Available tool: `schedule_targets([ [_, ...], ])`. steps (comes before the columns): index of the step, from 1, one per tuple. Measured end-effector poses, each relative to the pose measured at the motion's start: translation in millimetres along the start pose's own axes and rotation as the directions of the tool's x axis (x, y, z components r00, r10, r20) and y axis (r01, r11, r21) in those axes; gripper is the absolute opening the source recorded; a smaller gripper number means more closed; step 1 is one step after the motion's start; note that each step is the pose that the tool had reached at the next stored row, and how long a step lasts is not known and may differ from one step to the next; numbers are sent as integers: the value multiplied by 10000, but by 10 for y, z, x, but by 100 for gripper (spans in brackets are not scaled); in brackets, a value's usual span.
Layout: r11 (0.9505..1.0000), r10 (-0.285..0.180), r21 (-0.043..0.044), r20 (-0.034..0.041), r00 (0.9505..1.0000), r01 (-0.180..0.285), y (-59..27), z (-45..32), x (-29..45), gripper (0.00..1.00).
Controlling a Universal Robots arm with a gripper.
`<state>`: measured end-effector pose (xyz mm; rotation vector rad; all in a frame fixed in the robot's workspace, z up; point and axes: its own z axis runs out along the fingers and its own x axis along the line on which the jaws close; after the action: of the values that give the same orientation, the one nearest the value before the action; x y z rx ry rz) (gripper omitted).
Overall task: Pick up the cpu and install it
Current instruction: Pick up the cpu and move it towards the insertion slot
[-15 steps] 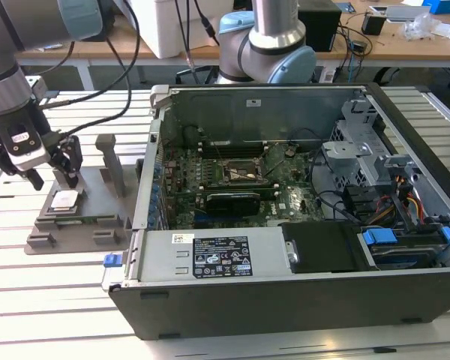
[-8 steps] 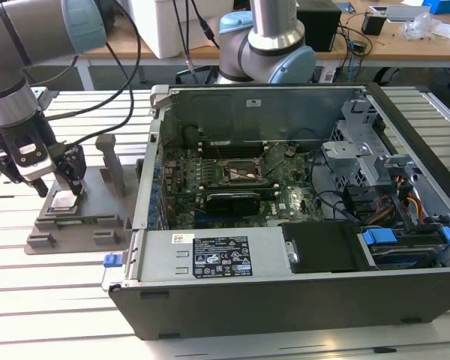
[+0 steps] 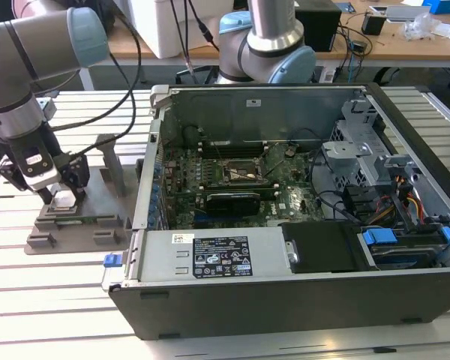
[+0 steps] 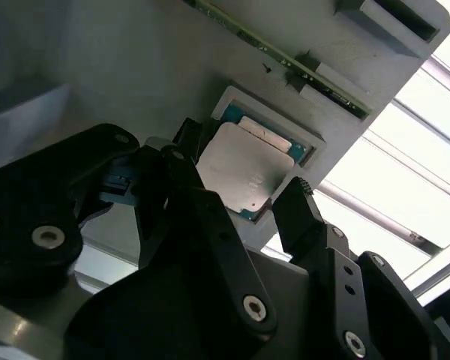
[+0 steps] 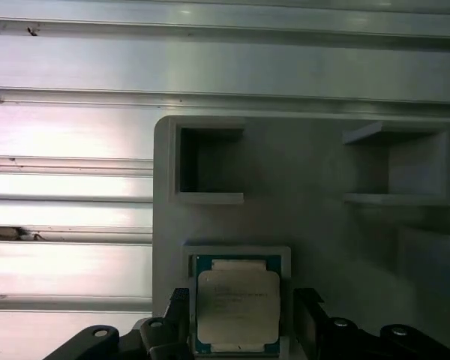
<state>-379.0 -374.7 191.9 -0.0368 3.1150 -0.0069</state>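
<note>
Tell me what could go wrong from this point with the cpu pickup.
1. The gripper is open, its fingers straddling the cpu, which lies in the grey tray's recess. Closing off-centre may catch the recess rim and tilt the chip.
2. Only thin edges are offered, so the grip may slip on lifting.
3. The socket sits deep in the computer case near cables; the arm might snag there.

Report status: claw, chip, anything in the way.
Black claw open, straddling small square silver-topped chip. Chip seated flat in recess of grey plastic tray, not lifted. Nothing seen blocking it.
</note>
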Motion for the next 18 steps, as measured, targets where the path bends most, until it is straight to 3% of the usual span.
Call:
schedule_targets([
  [2, 10000, 0, 81, -2, 10000, 0, 1, 8, 1, 66],
  [13, 10000, -3, 86, -2, 10000, 3, 1, 43, -1, 65],
  [14, 10000, -3, 87, -3, 10000, 3, 1, 42, -1, 55],
  [18, 10000, -4, 87, -2, 10000, 4, 1, 43, -1, 55],
])
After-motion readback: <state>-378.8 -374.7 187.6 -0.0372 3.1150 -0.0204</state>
